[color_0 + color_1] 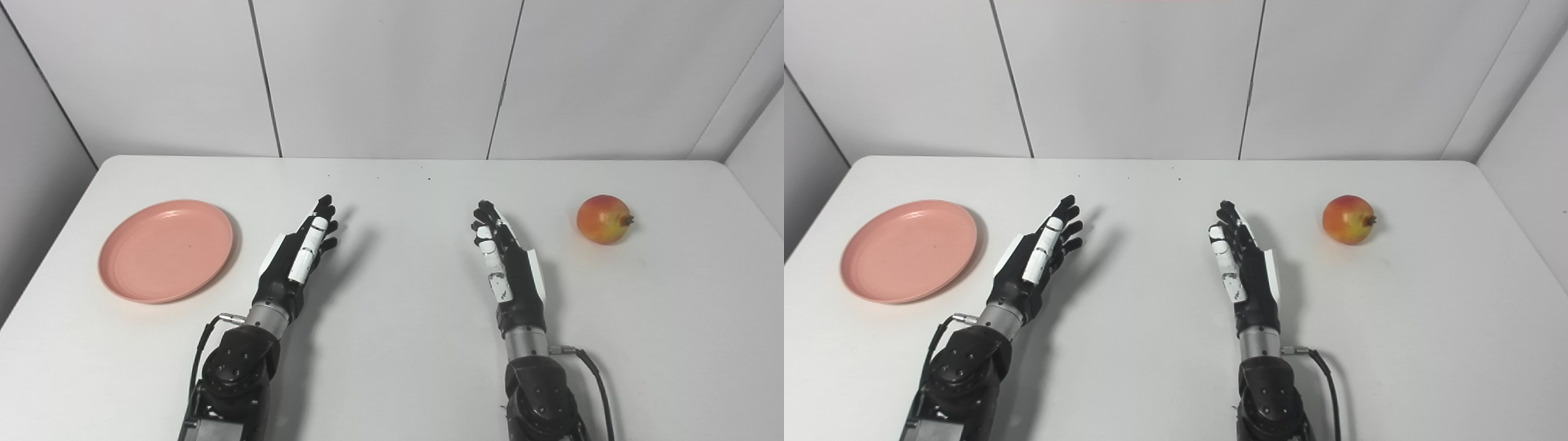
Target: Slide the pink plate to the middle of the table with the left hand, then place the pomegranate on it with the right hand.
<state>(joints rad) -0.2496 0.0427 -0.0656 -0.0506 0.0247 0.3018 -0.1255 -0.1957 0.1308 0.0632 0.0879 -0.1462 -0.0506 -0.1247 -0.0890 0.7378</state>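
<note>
A pink plate [165, 250] lies flat on the left side of the white table [392, 306]. A red and yellow pomegranate [604, 219] rests on the right side, its crown pointing right. My left hand [300, 254] hovers open to the right of the plate, fingers stretched forward, a short gap from the plate's rim. My right hand [507, 260] is open too, left of the pomegranate and clear of it. Neither hand holds anything.
White wall panels [386, 73] stand right behind the table's far edge. The table's side edges run close to the plate on the left and well clear of the pomegranate on the right. A cable [597, 383] loops from the right wrist.
</note>
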